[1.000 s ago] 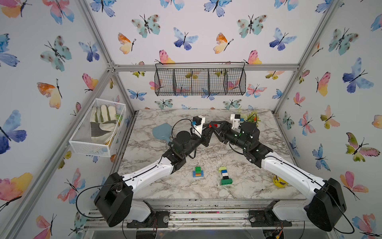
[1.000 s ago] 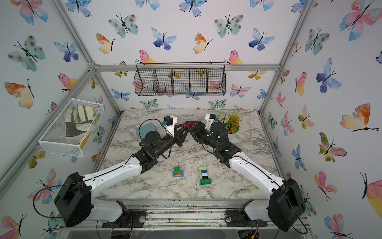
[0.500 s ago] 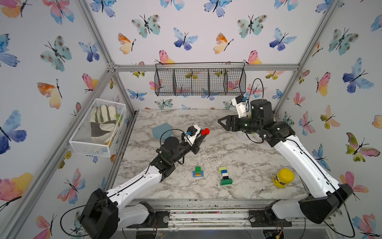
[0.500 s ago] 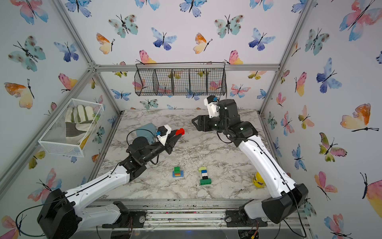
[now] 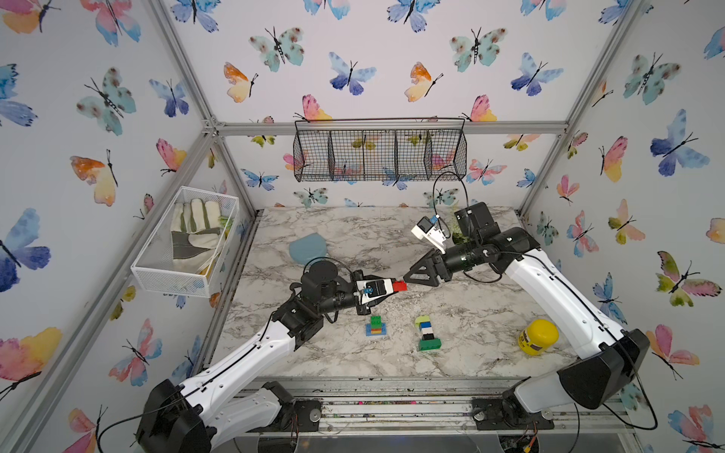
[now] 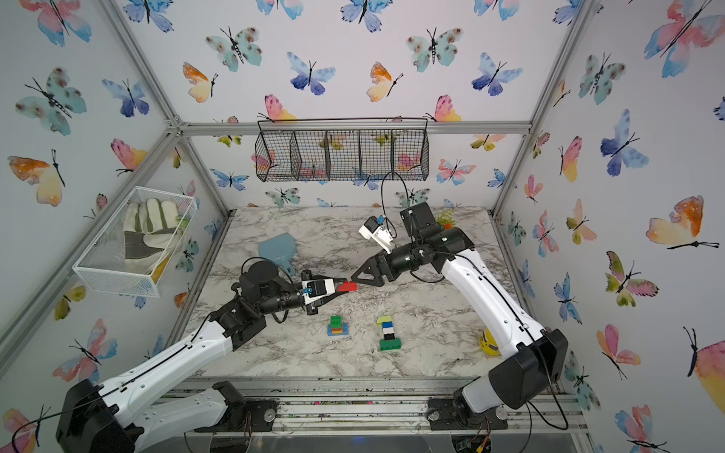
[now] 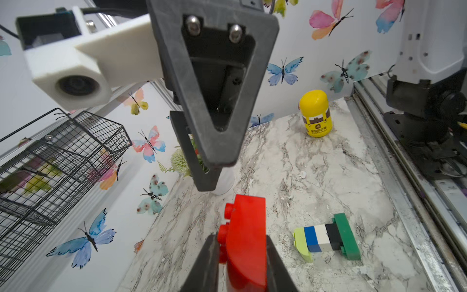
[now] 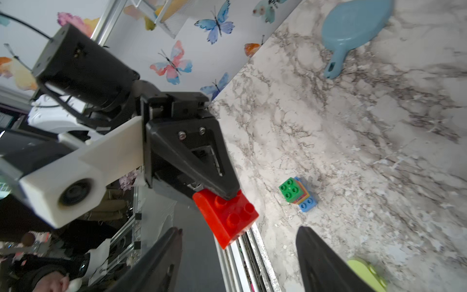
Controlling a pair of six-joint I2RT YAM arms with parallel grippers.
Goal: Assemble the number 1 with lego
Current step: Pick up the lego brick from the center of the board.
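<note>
My left gripper (image 5: 393, 286) is shut on a red lego brick (image 5: 400, 285) with a curved side, held above the middle of the table; the left wrist view shows the brick (image 7: 246, 235) clamped between both fingers. My right gripper (image 5: 408, 279) stands open just right of the brick, tips pointing at it, with nothing between its fingers (image 8: 166, 250). On the table near the front lie a row of lime, blue, white, black and green bricks (image 5: 427, 333) and a small stack with a green brick on a blue one (image 5: 376, 326).
A yellow jar (image 5: 538, 336) stands at the front right. A pale blue scoop (image 5: 308, 248) lies at the back left. A small plant (image 6: 445, 217) sits at the back right. A black wire basket (image 5: 378, 151) hangs on the back wall, and a white mesh tray (image 5: 188, 239) with gloves on the left wall.
The arms parted, then my right gripper came down from the back toward the red brick and opened wider. My left gripper carried the brick lower and nearer the front.
</note>
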